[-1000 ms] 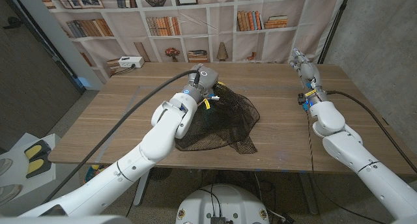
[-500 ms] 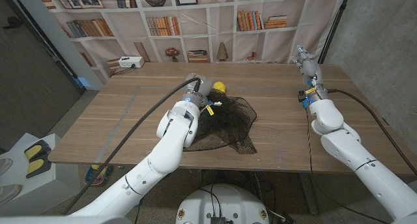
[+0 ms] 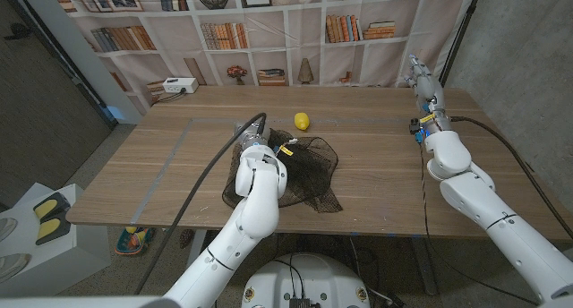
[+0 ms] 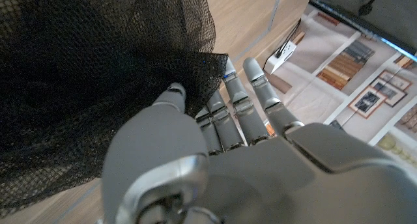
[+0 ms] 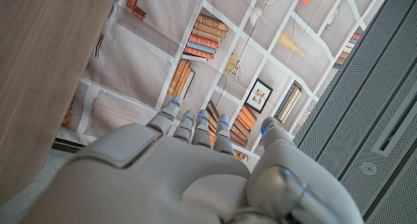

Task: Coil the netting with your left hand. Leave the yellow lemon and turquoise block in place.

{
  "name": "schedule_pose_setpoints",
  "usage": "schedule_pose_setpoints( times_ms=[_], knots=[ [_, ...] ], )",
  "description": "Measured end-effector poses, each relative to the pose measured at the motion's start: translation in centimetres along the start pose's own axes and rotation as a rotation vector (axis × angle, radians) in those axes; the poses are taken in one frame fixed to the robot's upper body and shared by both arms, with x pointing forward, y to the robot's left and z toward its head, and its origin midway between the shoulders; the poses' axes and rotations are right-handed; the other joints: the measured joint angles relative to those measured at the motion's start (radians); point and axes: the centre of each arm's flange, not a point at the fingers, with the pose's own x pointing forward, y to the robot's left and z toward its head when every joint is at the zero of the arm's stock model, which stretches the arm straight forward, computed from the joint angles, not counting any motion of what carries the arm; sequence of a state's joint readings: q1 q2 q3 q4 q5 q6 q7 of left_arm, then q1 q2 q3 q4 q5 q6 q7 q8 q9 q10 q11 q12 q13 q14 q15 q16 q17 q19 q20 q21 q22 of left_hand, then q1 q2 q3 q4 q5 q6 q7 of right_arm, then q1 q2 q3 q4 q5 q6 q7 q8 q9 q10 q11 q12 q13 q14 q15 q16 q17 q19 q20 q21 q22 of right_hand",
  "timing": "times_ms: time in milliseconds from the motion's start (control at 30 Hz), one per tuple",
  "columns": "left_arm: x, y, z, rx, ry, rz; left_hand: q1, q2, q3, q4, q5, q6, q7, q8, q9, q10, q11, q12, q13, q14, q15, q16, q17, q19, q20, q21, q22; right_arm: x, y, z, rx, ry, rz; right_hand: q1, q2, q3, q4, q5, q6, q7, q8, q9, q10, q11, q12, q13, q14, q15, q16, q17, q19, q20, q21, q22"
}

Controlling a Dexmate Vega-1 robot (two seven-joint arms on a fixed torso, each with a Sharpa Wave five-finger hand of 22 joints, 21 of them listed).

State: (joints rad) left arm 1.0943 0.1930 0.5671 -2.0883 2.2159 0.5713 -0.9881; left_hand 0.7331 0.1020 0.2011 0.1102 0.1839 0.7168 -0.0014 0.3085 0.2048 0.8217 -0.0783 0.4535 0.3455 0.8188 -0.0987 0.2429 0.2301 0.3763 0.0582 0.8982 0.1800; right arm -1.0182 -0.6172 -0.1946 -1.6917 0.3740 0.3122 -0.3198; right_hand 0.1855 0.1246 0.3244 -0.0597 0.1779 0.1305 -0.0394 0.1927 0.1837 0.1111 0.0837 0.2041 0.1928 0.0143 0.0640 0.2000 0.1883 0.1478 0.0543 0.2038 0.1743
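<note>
Wooden surface [image 3: 376,169], long and pale brown, in front of a printed bookshelf backdrop [image 3: 269,21] with books, frames and small ornaments. White power strip [image 3: 179,85] sits at the far left corner of the surface.

Black netting [image 3: 309,169] lies bunched in a loose heap near the middle of the surface, toward the front edge, with a ragged tail of mesh trailing toward the robot. Small white and yellow tag visible on the left wrist.

Yellow lemon [image 3: 303,121] sits bare on the wood just beyond the netting, apart from it, nothing covering it. Turquoise block cannot be made out.

Left hand [image 4: 215,133]: arm comes in over the left side of the heap, hand nearly level. In the left wrist view the thumb lies against a fold of the mesh and the fingers [image 4: 257,87] reach straight past its edge, close together, over bare wood. A fold of netting sits between thumb and fingers, but whether it is actually pinched cannot be told.

Right hand [image 3: 421,80]: raised at the far right of the surface, well apart from the netting and lemon. In the right wrist view its fingers [image 5: 195,129] are extended side by side, pointing at the backdrop, nothing in them.
</note>
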Motion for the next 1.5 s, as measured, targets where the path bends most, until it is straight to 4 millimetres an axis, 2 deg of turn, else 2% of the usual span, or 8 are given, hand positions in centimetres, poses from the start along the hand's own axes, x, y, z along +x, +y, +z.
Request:
schedule_pose_setpoints(
  times_ms=[200,433,800,933,1100,1233,1367,1500],
  knots=[
    [1.1,-1.5,-0.7,-0.075,0.053,-0.172,-0.251,-0.113,-0.145,0.061,0.037,-0.169,0.041,-0.095,-0.005,-0.091,0.094,-0.119,-0.07,-0.055,0.054,-0.018,-0.034,0.02,0.037,-0.058,-0.008,0.1,0.0,0.3,-0.006,-0.008,-0.006,-0.003,0.003,0.0,0.0,0.0,0.0,0.0,0.0,0.0,0.0,0.0,0.0,0.0,0.0,0.0,0.004,0.005,0.005,-0.004,0.0,0.0],
    [2.3,-3.1,-1.0,-0.122,0.058,-0.345,-0.449,-0.131,-0.247,0.074,0.086,-0.213,0.095,-0.109,-0.01,-0.085,0.152,-0.163,-0.113,-0.057,0.097,-0.017,-0.04,0.046,0.065,-0.114,-0.005,0.1,0.0,0.5,-0.008,-0.018,-0.016,-0.011,-0.003,-0.004,0.004,0.0,0.004,-0.004,0.0,0.0,0.0,0.0,0.0,0.0,0.006,-0.002,0.004,0.005,0.013,0.002,0.0,0.0],
    [3.2,-3.9,-1.0,-0.148,0.032,-0.467,-0.61,-0.103,-0.371,0.039,0.166,-0.429,0.045,-0.128,-0.013,-0.288,0.174,-0.266,-0.14,-0.283,0.151,-0.058,-0.039,-0.094,0.12,-0.263,0.001,-0.3,-0.3,0.7,-0.007,-0.029,-0.036,-0.012,-0.004,0.0,0.009,0.0,0.005,-0.005,0.0,0.0,0.0,0.0,0.0,0.0,0.011,0.0,0.004,0.005,0.015,-0.001,0.0,0.0],
    [2.9,-3.3,-1.1,-0.153,0.028,-0.425,-0.533,-0.043,-0.352,0.002,0.167,-0.516,0.031,-0.12,-0.009,-0.454,0.166,-0.269,-0.122,-0.449,0.172,-0.062,-0.039,-0.202,0.13,-0.339,0.005,-0.4,-0.3,0.7,-0.007,-0.03,-0.04,-0.012,-0.004,0.0,0.009,0.0,0.005,-0.005,0.0,0.0,0.008,0.007,0.0,0.0,0.011,0.0,0.004,0.005,0.015,-0.001,0.0,0.0],
    [1.9,-2.7,-1.2,-0.143,0.016,-0.345,-0.398,0.035,-0.3,-0.053,0.097,-0.728,0.01,-0.124,0.018,-0.767,0.16,-0.227,-0.026,-0.775,0.223,-0.062,-0.001,-0.509,0.141,-0.494,0.025,-0.6,-0.4,0.7,-0.006,-0.033,-0.046,-0.014,-0.006,0.0,0.009,0.0,0.005,-0.005,0.0,0.0,0.013,0.002,0.0,0.0,0.011,0.0,0.004,0.005,0.015,-0.001,0.0,0.0],
    [1.1,-2.1,-1.3,-0.136,0.007,-0.27,-0.356,0.07,-0.243,-0.055,0.048,-0.88,-0.01,-0.117,0.065,-0.964,0.178,-0.164,0.114,-0.97,0.261,-0.047,0.064,-0.548,0.15,-0.573,0.053,-0.7,-0.4,0.7,-0.005,-0.033,-0.05,-0.015,-0.007,0.0,0.009,0.0,0.005,-0.005,0.0,0.0,0.013,0.002,0.0,0.0,0.011,0.0,0.004,0.002,0.015,-0.001,0.0,0.0],
    [-0.1,-1.4,-1.6,-0.127,-0.005,-0.157,-0.345,0.064,-0.21,-0.054,0.031,-0.887,-0.018,-0.108,0.102,-0.992,0.181,-0.102,0.217,-0.989,0.266,-0.021,0.111,-0.548,0.151,-0.587,0.075,-0.9,-0.5,0.7,-0.003,-0.033,-0.054,-0.016,-0.008,0.0,0.009,0.0,0.005,-0.005,0.0,0.0,0.013,0.002,0.0,0.0,0.011,0.0,0.004,0.002,0.015,-0.001,0.0,0.0],
    [-1.0,-0.8,-2.1,-0.142,-0.039,-0.02,-0.302,0.028,-0.187,-0.084,0.022,-0.889,-0.027,-0.072,0.108,-0.964,0.123,-0.01,0.267,-0.916,0.218,0.022,0.128,-0.548,0.151,-0.533,0.092,-1.1,-0.6,0.7,-0.001,-0.033,-0.058,-0.016,-0.008,0.0,0.008,0.0,0.009,-0.009,0.0,0.0,0.013,0.002,0.0,0.0,0.011,0.0,0.004,0.002,0.015,-0.001,0.0,0.0]
  ],
)
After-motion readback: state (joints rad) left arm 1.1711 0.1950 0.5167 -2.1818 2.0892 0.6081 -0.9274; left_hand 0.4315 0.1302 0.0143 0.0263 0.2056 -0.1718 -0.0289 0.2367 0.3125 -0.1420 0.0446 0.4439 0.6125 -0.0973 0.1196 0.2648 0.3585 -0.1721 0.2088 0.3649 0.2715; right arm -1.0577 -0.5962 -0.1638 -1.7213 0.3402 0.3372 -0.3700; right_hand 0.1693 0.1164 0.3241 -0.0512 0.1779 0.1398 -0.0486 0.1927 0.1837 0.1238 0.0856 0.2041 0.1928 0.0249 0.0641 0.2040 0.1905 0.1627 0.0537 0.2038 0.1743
